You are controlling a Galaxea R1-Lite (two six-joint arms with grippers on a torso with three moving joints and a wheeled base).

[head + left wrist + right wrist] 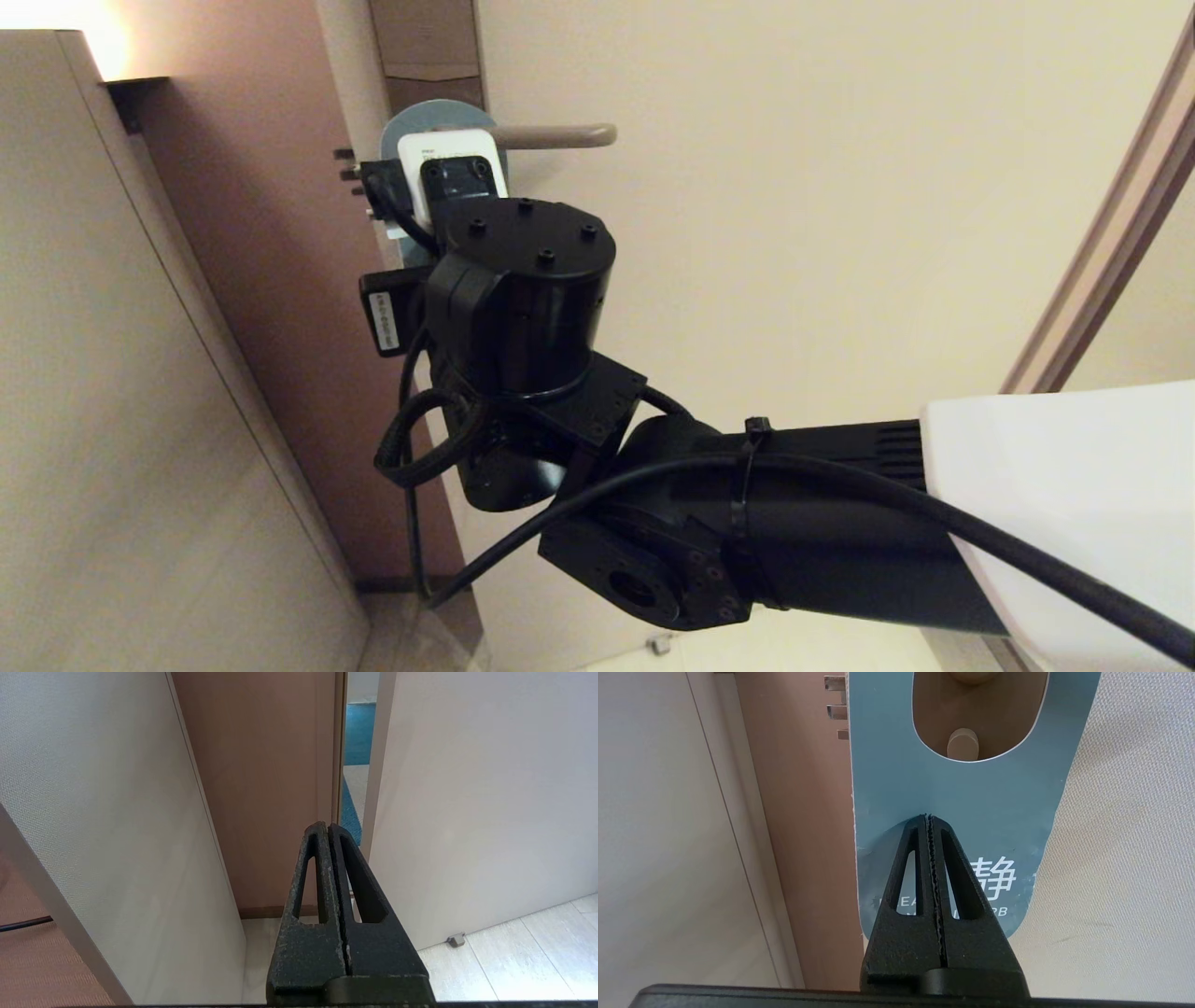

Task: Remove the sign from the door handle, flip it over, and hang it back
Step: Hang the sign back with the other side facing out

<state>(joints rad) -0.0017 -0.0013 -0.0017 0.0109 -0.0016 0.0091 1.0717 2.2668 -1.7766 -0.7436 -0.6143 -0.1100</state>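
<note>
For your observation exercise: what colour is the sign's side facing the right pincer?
Blue-grey sign, with white lettering; clearest in the right wrist view.

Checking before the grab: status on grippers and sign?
Right gripper shut, at sign, not gripping. Sign blue side out on door handle. Left gripper shut, parked. Nothing blocking.

Sign (896, 788) matt blue-grey card; door handle (560, 136) matt metal; door (1125, 849) finely textured.
</note>
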